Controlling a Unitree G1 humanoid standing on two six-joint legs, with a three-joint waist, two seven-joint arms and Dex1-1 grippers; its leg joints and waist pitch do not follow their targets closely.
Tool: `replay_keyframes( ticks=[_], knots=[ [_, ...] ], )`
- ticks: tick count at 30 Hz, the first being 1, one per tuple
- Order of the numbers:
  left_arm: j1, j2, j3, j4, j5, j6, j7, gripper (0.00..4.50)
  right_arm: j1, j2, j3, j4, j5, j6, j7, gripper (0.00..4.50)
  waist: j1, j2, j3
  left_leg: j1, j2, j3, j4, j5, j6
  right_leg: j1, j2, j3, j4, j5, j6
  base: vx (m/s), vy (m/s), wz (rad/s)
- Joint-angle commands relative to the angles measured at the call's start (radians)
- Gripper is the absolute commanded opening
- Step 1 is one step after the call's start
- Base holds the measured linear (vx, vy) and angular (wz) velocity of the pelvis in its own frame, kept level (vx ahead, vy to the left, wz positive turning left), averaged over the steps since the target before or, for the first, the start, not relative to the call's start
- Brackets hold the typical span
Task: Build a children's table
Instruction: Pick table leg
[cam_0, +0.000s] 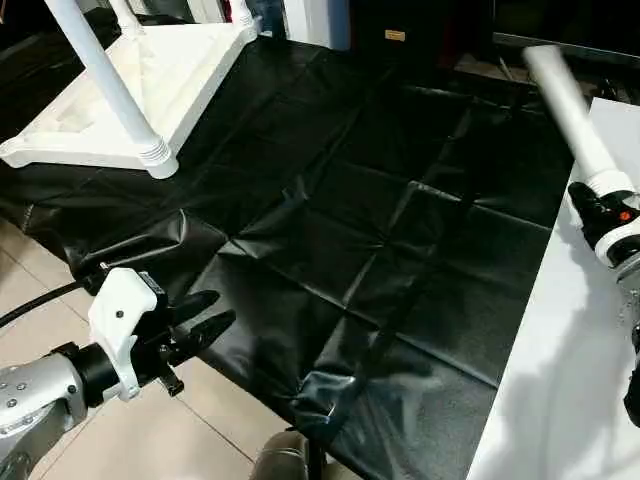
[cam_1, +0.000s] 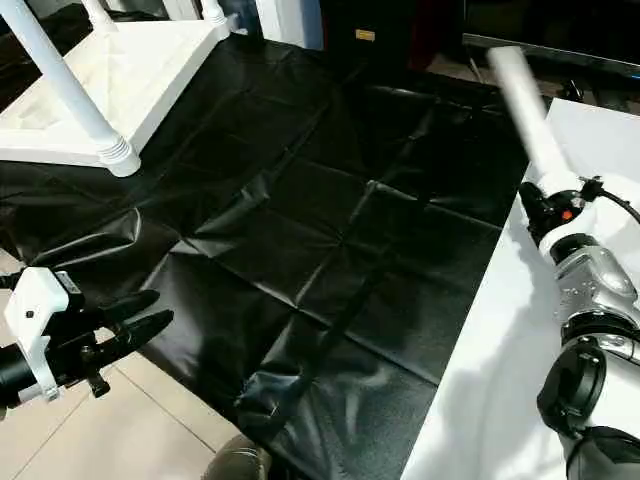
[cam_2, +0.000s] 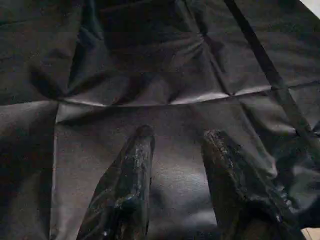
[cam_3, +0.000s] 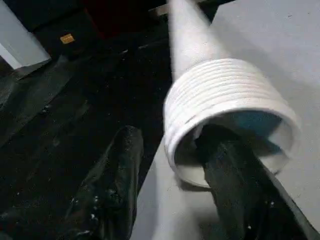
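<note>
lying upside down at the far left corner of the black sheet, table top carries fitted legs. right end effector straddles loose leg's threaded rim over white board; grasp undetermined. left end effector released, empty.

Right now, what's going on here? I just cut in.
The table top lies upside down at the far left of the black sheet, with legs already standing in its sockets. The right gripper is at the threaded end of another leg on the white board: one finger inside the open end, one outside. The left gripper hangs open and empty over the sheet's near edge.
</note>
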Motion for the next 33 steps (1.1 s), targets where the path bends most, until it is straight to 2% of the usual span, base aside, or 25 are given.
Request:
replay_keyframes(
  ticks=[1,14,17,19,22,30,33],
  knots=[
    [0.007,0.015,0.018,-0.018,-0.011,0.013,0.001,1.78,0.014,0.016,0.012,0.01,-0.017,0.016,-0.005,1.77,0.003,-0.016,-0.049,0.022,0.059,-0.033,-0.071,-0.16,0.118,0.038,-0.088,0.057,-0.09,-0.165,-0.233,0.0,0.0,0.0],
    [0.006,0.018,0.01,-0.018,-0.012,0.02,0.003,1.78,0.019,0.021,0.01,0.009,-0.018,0.005,-0.02,0.58,0.008,-0.014,-0.049,0.023,0.06,-0.033,-0.073,-0.172,0.109,0.038,-0.089,0.058,-0.09,-0.17,-0.231,0.0,0.0,0.0],
    [0.007,0.018,0.01,-0.019,-0.012,0.021,0.003,1.78,0.022,0.021,0.01,0.009,-0.018,0.004,-0.022,0.47,0.008,-0.014,-0.049,0.022,0.059,-0.033,-0.073,-0.171,0.109,0.039,-0.09,0.058,-0.09,-0.169,-0.231,0.0,0.0,0.0],
    [0.007,0.019,0.009,-0.018,-0.012,0.021,0.003,1.78,0.022,0.021,0.01,0.009,-0.017,0.003,-0.023,0.21,0.008,-0.015,-0.049,0.022,0.058,-0.033,-0.072,-0.17,0.109,0.039,-0.089,0.058,-0.091,-0.17,-0.23,0.0,0.0,0.0],
    [0.005,0.018,0.006,-0.017,-0.011,0.021,0.004,1.78,0.026,0.021,0.01,0.01,-0.017,0.0,-0.027,0.04,0.008,-0.015,-0.048,0.023,0.059,-0.033,-0.075,-0.177,0.109,0.038,-0.089,0.058,-0.093,-0.185,-0.226,0.0,0.0,0.0],
    [-0.009,0.005,-0.018,-0.005,-0.001,0.018,0.014,1.78,0.033,0.029,-0.018,0.001,0.008,-0.042,-0.024,0.04,0.006,-0.019,-0.052,0.025,0.06,-0.031,-0.073,-0.165,0.112,0.039,-0.09,0.059,-0.092,-0.182,-0.226,0.0,0.0,0.0],
    [-0.022,-0.015,-0.044,0.01,0.007,0.007,0.024,1.78,0.045,0.037,-0.046,-0.015,0.045,-0.084,-0.002,0.04,0.001,-0.025,-0.059,0.024,0.059,-0.029,-0.067,-0.124,0.131,0.041,-0.088,0.058,-0.087,-0.136,-0.232,0.0,0.0,0.0]
  ],
)
